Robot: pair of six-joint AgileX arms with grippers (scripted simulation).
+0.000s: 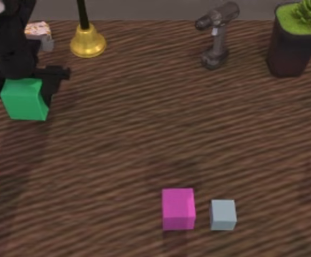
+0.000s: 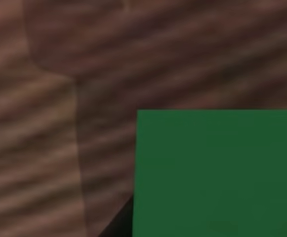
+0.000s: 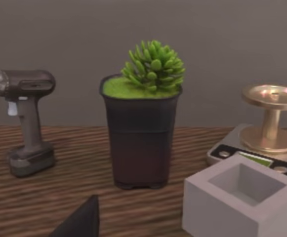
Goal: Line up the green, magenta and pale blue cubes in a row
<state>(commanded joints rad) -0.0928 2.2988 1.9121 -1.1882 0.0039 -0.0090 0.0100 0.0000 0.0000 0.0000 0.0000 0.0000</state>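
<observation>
The left gripper (image 1: 24, 88) is positioned at the table's (image 1: 144, 134) far left corner, directly over the large bright green matte cube (image 1: 24, 99); its dark fingers flank the cube's sides, but actual contact cannot be confirmed. In the left wrist view the green cube (image 2: 217, 173) fills one corner. The mid-sized magenta-pink matte cube (image 1: 178, 208) and the small pale grey-blue matte cube (image 1: 222, 214) stand just beside each other near the table's front edge, not touching. The right arm's gripper is out of view.

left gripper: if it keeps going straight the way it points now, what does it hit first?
Probably the green cube: the left gripper sits right over it at the table's left, and the cube fills the lower right corner of its wrist view. Contact unclear.
</observation>
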